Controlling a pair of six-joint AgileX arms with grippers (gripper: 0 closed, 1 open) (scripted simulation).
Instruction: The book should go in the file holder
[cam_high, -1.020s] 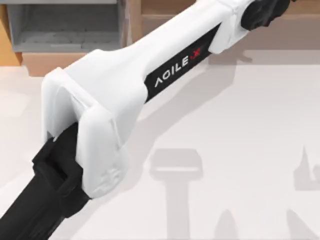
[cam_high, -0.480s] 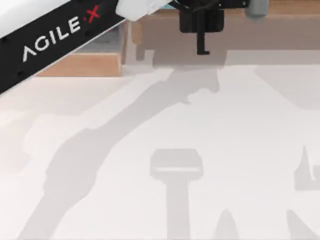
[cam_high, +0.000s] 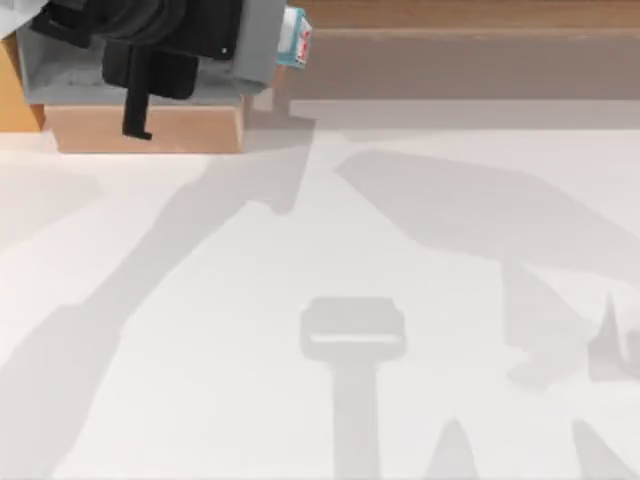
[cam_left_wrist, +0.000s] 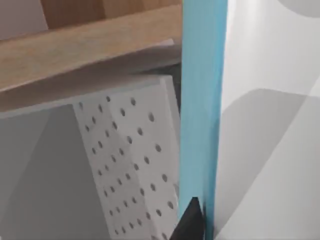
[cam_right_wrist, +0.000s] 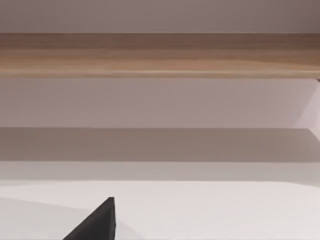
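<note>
Left gripper (cam_high: 160, 60) is over the file holder (cam_high: 140, 130) at the table's (cam_high: 400, 250) far left corner, its dark body covering most of the grey interior from above. The book (cam_high: 294, 36) sticks out past the holder's right wall, teal cover and white end with reddish marks visible, so it sits at or just outside that wall, not yet clearly inside. In the left wrist view the book (cam_left_wrist: 200, 110) runs as a tall teal strip beside the perforated grey wall (cam_left_wrist: 135, 165) of the holder, with a dark fingertip (cam_left_wrist: 190, 222) against its lower end; judged pinched between the fingers, though the second finger is hidden. Handling estimate: small, rigid, light hardback-type block; smooth cover could slip under a weak pinch, not fragile. Best hold is across the two flat covers near one end, leaving the free end to enter the holder first. Holder contents: what can be seen of the interior is bare grey, nothing stored in the visible part. Long wooden shelf (cam_high: 470, 15) runs along the table's far edge to the right. Right gripper (cam_right_wrist: 95, 222) idle, one dark fingertip near the table surface; cannot tell how its fingers stand.
</note>
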